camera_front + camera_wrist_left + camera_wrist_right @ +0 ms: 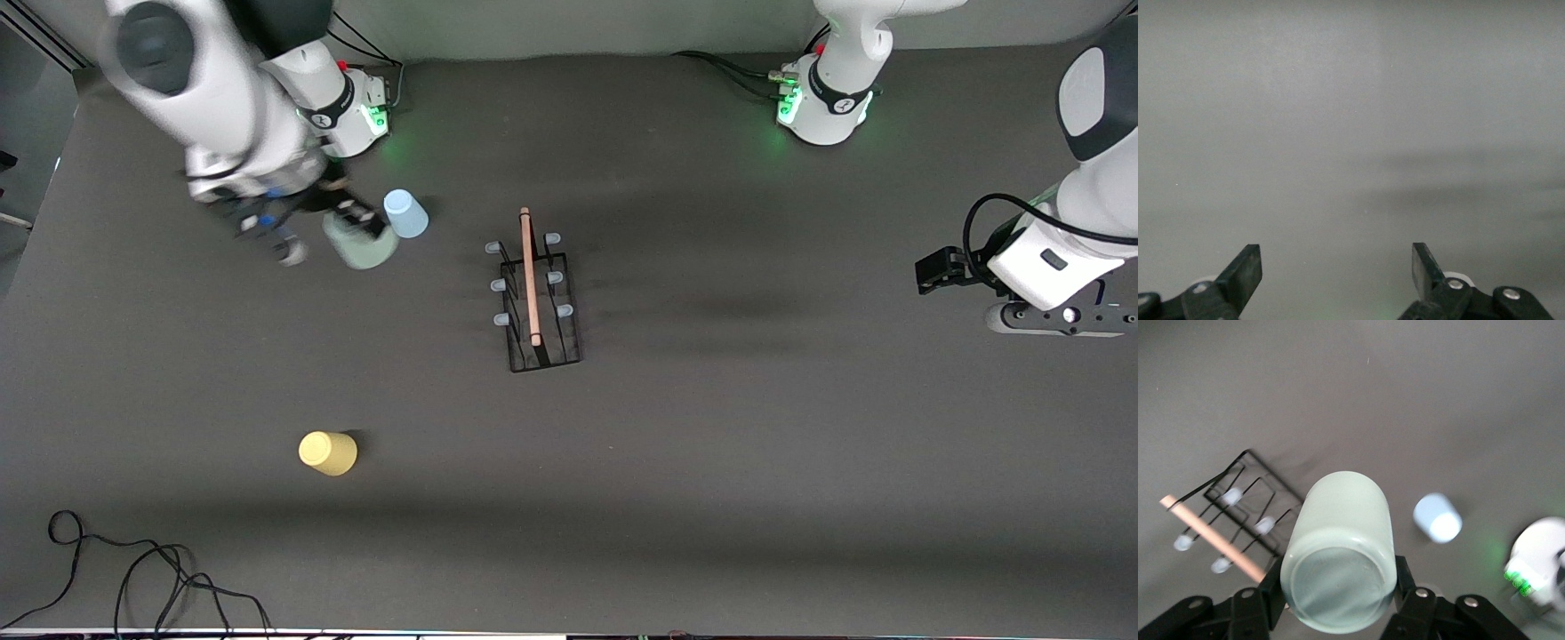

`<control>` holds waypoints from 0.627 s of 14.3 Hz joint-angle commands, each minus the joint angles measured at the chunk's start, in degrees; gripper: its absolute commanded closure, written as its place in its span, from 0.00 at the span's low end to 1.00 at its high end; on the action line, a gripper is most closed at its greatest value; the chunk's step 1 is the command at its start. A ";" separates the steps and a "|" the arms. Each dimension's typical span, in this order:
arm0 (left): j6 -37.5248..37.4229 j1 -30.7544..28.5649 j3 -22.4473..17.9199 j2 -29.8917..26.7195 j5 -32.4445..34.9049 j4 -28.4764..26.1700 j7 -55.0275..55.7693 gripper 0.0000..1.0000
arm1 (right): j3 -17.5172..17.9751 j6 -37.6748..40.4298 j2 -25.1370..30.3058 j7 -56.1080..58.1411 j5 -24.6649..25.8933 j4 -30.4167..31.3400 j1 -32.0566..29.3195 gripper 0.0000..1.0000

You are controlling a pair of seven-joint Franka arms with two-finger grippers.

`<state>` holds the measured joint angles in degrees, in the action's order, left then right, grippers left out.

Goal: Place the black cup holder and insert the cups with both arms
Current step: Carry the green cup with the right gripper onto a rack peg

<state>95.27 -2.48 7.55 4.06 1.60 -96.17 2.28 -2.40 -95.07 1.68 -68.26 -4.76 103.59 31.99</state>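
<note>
The black cup holder (540, 302) stands mid-table, its wooden rod handle (530, 276) on top and its pale blue pegs bare. It also shows in the right wrist view as the holder (1251, 500). My right gripper (356, 233) is shut on the sage green cup (360, 244), lifted over the table toward the right arm's end; the fingers (1275, 587) clamp the green cup (1338, 547) near its base. The light blue cup (405, 213) (1437, 517) stands upside down beside it. The yellow cup (327, 452) sits nearer the front camera. My left gripper (1058, 322) (1336, 257) waits open and holds nothing.
The two arm bases with green lights (360, 116) (822, 102) stand along the table's edge farthest from the front camera. A loose black cable (133, 578) lies at the front corner toward the right arm's end.
</note>
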 commanded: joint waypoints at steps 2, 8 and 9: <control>0.53 0.02 -0.25 -1.25 0.42 -1.12 -0.87 0.00 | -0.59 -5.20 -2.21 -14.68 -1.48 1.96 6.67 0.88; 0.88 0.02 -0.16 -1.25 0.33 -1.12 -0.87 0.00 | -0.68 -19.43 -3.61 -21.12 -1.48 12.50 12.74 0.88; 0.88 0.02 -0.25 -1.25 0.33 -1.12 -0.87 0.00 | -0.68 -21.37 -4.40 -21.21 -1.48 13.30 13.01 0.88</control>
<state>95.30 -2.48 7.46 4.06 1.60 -96.18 2.25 -2.38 -112.32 -1.95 -87.80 -5.55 114.53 43.42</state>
